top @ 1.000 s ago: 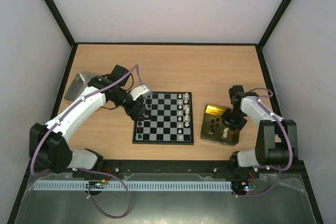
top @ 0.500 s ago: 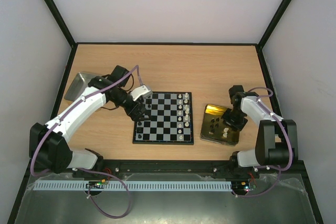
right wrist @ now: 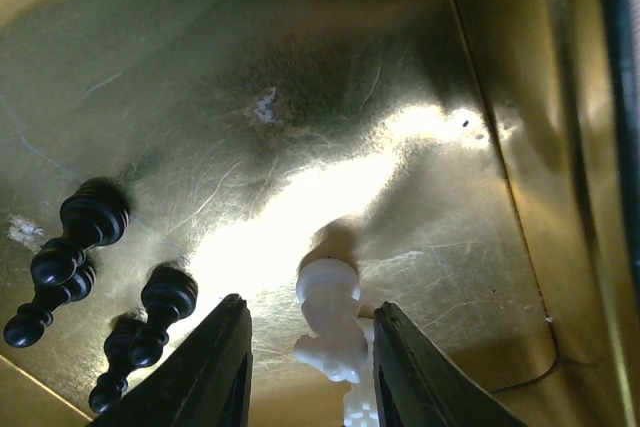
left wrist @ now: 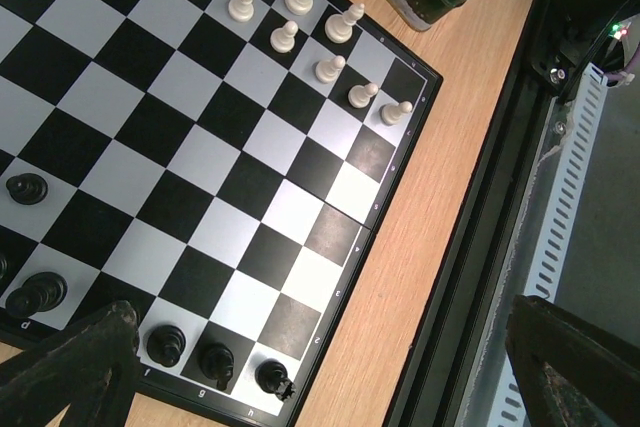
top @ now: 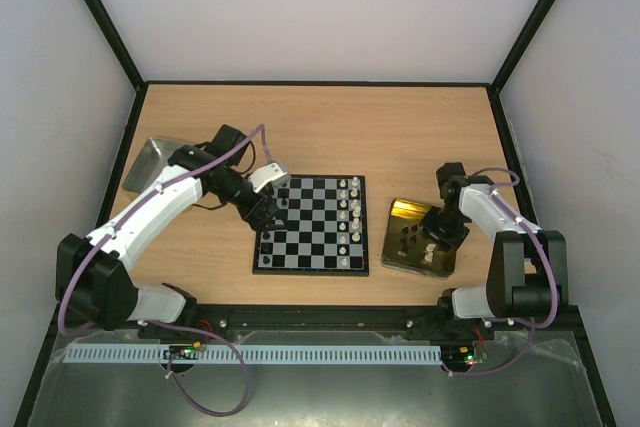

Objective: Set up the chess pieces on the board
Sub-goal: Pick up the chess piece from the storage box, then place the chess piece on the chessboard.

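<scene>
Left hand (top: 271, 209) hangs over the left edge of the small black-and-grey checkered chessboard (top: 312, 237). Its fingers are spread as wide as they go, w/ nothing btwn them. We reckon it's parked there bc the tiny black chess pieces (left wrist: 215, 357) along that edge are its side of the job. The tiny white chess pieces (left wrist: 300, 7) already stand in rows on the opposite side.

Over to the right hand (top: 443, 232): it's down inside the shiny gold square tin (right wrist: 300, 67), which sits on the wooden tabletop (top: 320, 127) just right of the board. Fingers are part-way apart, one each side of two cream chess pieces (right wrist: 328, 322) on the tin floor. We see a gap on one side, so they're straddled, not clamped. Prob lined up like that for a pick. Loose dark pieces (right wrist: 80, 237) lie close by, so there's little room for the fingers.

Vs a sec ago, top view: both arms sit in virtually the same spots and the board line-up is unchanged. The right fingers are too small there to compare.
</scene>
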### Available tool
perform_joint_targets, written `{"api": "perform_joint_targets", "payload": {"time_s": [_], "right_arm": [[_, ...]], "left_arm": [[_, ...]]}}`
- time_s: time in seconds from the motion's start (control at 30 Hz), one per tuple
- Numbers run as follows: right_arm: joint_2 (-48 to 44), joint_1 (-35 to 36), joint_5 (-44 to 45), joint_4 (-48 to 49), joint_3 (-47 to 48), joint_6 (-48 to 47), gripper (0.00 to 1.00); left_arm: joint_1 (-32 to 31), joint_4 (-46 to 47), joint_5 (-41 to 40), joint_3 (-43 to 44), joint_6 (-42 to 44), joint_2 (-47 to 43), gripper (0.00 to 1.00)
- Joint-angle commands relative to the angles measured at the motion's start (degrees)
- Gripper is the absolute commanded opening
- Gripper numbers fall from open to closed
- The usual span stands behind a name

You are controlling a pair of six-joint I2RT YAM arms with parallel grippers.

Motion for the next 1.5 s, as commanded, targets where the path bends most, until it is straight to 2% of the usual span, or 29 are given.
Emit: {"api": "perform_joint_targets", "payload": {"time_s": [0.0,0.4,0.6,0.93,1.07,1.23,1.47], "right_arm": [[-0.9,-0.3,-1.1,-1.7,-0.6,0.0,0.32],[-0.1,-0.3,1.5,-1.8,-0.1,-0.7,0.19],[0.3,-0.3,3.2,-2.6,2.3,-1.3,0.02],[-2.4,1.0,5.4,-7.2,7.3,-1.6,0.02],[-5.5,5.1,5.2,-12.0,11.3,-0.3,0.02],[-6.6,15.4,-1.0,-18.0,17.5,1.2,0.02],[-4.9,24.4,-10.7,-15.4,18.7,3.7,0.02]], "left_arm": [[-0.5,0.0,0.5,0.5,-0.4,0.6,0.99],[-0.7,0.1,0.5,0.8,-0.4,1.0,0.99],[-0.8,0.3,0.2,0.6,-0.3,1.1,0.99],[-0.9,0.6,-0.1,0.5,-0.5,1.4,0.99],[-0.9,0.6,-0.1,0.4,-0.5,1.5,0.99],[-0.9,0.6,-0.2,0.1,-0.5,1.5,0.99],[-1.0,1.0,-0.3,0.2,-0.8,1.7,0.99]]}}
